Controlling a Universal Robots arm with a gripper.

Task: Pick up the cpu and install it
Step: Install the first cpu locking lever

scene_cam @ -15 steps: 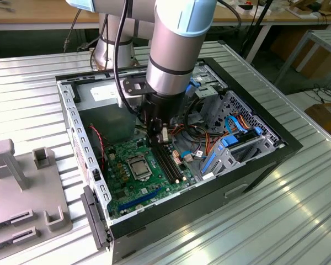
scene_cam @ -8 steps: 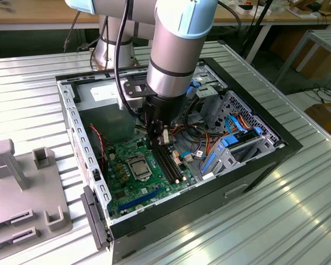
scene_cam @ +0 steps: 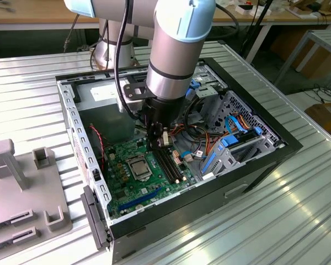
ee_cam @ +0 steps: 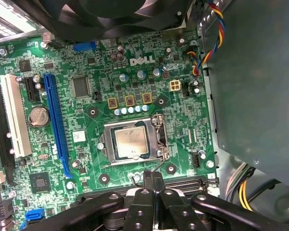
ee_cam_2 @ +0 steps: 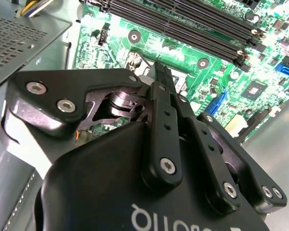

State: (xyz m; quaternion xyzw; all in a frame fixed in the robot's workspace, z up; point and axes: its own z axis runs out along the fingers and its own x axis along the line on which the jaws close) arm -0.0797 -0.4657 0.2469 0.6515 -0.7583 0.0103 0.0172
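The cpu (ee_cam: 131,143) is a small grey square lying flat in the socket of the green motherboard (ee_cam: 101,91), with the shiny metal frame (ee_cam: 160,137) around its edges. In the exterior view the cpu (scene_cam: 139,164) sits left of the long black memory slots (scene_cam: 168,164). My gripper (ee_cam: 152,177) hovers above the memory slots, just beside the socket, shut with nothing between its fingers. In the second wrist view the black fingers (ee_cam_2: 164,103) press together and point down at the board, hiding the socket. In the exterior view the gripper (scene_cam: 162,141) hangs inside the open computer case.
The case's metal walls (scene_cam: 80,143) ring the board. A black fan (ee_cam: 125,14) overhangs one end of it. Coloured cables (scene_cam: 196,138) and a blue-tabbed drive cage (scene_cam: 231,146) fill the exterior view's right. A grey fixture (scene_cam: 22,187) stands on the table outside.
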